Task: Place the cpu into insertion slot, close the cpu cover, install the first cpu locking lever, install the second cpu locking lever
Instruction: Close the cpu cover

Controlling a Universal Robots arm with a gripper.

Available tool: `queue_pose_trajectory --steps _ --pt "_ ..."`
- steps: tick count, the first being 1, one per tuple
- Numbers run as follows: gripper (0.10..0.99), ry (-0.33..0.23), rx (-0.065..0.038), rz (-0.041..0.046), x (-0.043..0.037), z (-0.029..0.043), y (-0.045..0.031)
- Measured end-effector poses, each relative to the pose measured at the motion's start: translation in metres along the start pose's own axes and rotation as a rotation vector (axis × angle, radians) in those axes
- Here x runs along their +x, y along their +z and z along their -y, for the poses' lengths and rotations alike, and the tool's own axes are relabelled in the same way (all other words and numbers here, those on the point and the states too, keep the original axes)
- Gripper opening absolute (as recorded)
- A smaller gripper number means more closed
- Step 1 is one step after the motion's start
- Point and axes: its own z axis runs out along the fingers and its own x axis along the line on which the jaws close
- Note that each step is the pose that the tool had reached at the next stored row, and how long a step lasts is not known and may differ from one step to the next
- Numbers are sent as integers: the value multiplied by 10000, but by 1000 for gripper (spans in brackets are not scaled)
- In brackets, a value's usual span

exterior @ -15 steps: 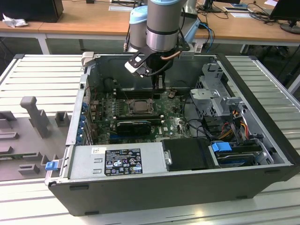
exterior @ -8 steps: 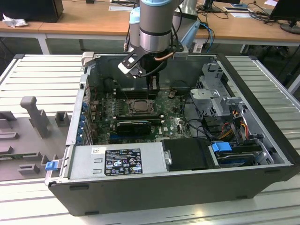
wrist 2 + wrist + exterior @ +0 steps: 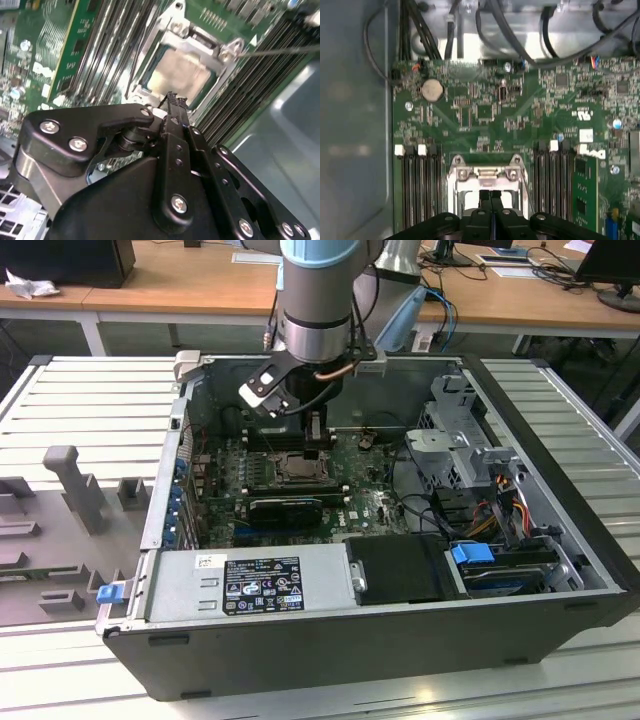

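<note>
Gripper [image 3: 491, 195] hovers with jaws pinched together, empty as far as I can see, just above the cpu [image 3: 177, 75] lying in the insertion slot [image 3: 297, 469] under the cpu cover [image 3: 200, 42], its near edge hidden behind the fingers.

Open black computer case [image 3: 350, 640] lying flat on the slatted metal table [image 3: 90, 390], green motherboard [image 3: 375, 502] exposed. Grey labelled power supply [image 3: 250, 582] along the near wall, blue clip [image 3: 108, 591] just beside it. In the first wrist view: coin battery [image 3: 432, 89], black memory slots [image 3: 420, 185], dark cables [image 3: 510, 35] looping past the board's edge. Wooden desks [image 3: 180, 280] behind.
</note>
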Motion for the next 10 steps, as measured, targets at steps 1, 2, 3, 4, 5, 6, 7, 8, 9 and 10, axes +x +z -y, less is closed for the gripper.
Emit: queue_pose_trajectory --steps 1,2,3,4,5,6,7,8,9,10 --pt "106 -4 3 -1 -1 32 3" --pt "106 -2 1 -3 -1 57 4" --pt "106 -2 2 -3 -1 87 3" --pt "106 -2 2 -4 -2 125 2" --pt "106 -2 3 -2 -3 150 1" --pt "106 -1 4 -2 -3 154 1" --pt "106 -2 3 -3 -3 155 1" --pt "106 -3 3 -3 -3 158 1" --pt "106 -2 3 -3 -3 160 1" --pt "106 -3 3 -2 -3 160 1"
